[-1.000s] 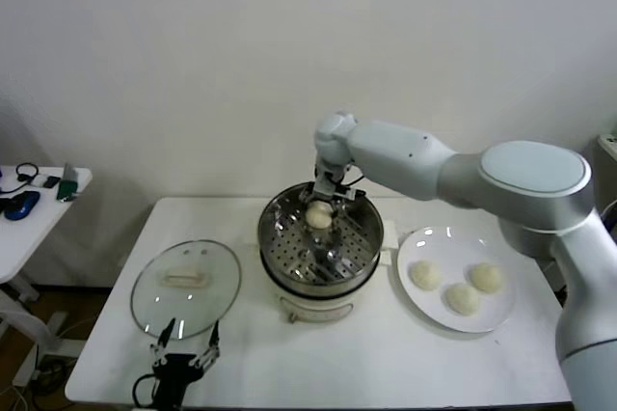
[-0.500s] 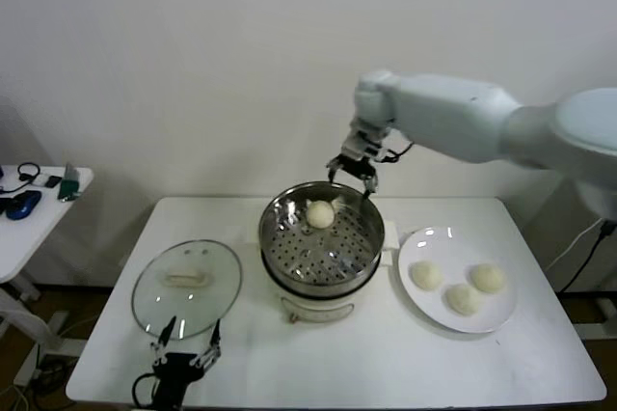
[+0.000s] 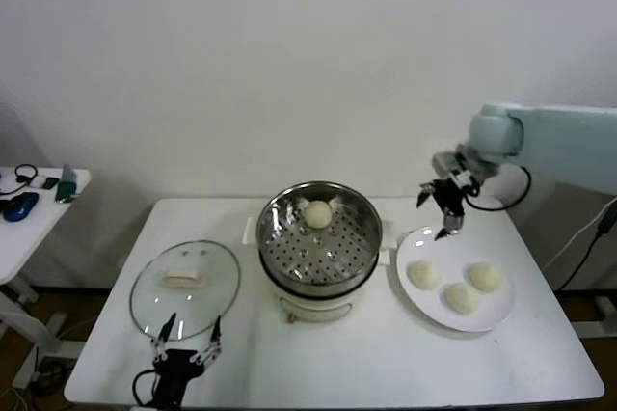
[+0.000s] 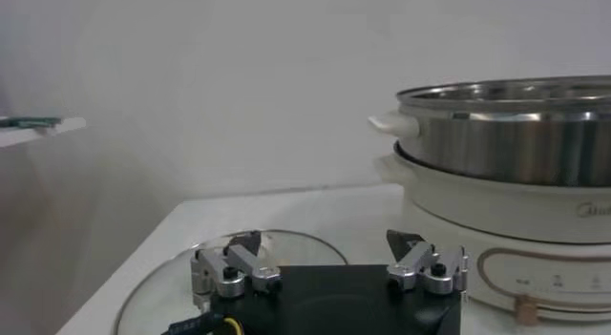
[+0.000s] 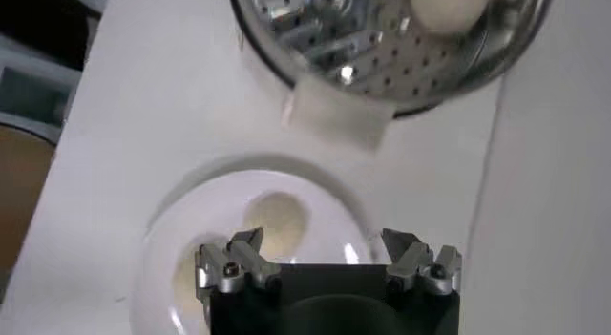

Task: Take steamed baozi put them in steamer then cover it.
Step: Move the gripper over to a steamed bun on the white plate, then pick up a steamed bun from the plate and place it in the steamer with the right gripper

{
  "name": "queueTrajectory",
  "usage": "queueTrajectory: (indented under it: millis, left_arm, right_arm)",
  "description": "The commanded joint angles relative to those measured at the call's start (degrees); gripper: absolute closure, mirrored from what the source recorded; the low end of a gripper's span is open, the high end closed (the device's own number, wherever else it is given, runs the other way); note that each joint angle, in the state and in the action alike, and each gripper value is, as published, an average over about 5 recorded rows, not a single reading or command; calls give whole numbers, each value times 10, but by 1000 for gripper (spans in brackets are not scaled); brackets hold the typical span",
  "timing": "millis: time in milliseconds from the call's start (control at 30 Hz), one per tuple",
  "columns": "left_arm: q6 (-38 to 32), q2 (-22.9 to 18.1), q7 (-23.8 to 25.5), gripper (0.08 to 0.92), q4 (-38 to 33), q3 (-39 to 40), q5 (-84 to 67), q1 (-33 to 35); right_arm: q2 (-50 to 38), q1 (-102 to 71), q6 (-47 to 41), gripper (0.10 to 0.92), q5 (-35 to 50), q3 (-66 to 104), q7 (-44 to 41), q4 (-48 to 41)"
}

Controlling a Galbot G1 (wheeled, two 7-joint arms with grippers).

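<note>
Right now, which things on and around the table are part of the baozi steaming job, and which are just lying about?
Part of the job:
- baozi in the steamer
- three baozi on the plate
- steamer
- glass cover, lying flat on the table
- white plate
- right hand, open above the plate

Just lying about:
- side table
- headphones
- dark blue object
</note>
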Motion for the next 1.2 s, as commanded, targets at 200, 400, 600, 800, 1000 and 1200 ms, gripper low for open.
queueTrajectory:
  millis: [200, 400, 600, 800, 1000, 1200]
  left_arm:
    - [-5, -6, -1, 177, 1, -2, 2, 9]
    - [-6, -8, -2, 177, 4, -5, 3, 11]
    - [-6, -8, -2, 177, 5, -6, 4, 11]
    - [-6, -9, -2, 177, 1, -5, 4, 13]
    - [-5, -9, -4, 177, -1, -5, 4, 13]
    - [-4, -9, -5, 177, -7, -6, 2, 15]
  right_arm:
    - [-20, -262, -91, 203, -108, 165, 60, -84]
    - [9, -315, -83, 203, -116, 217, 62, -132]
    - [27, -334, -85, 203, -114, 241, 61, -151]
    - [26, -328, -84, 235, -116, 237, 59, -151]
    - [21, -306, -82, 307, -111, 234, 51, -140]
    - [5, -191, -70, 341, -76, 174, 31, -107]
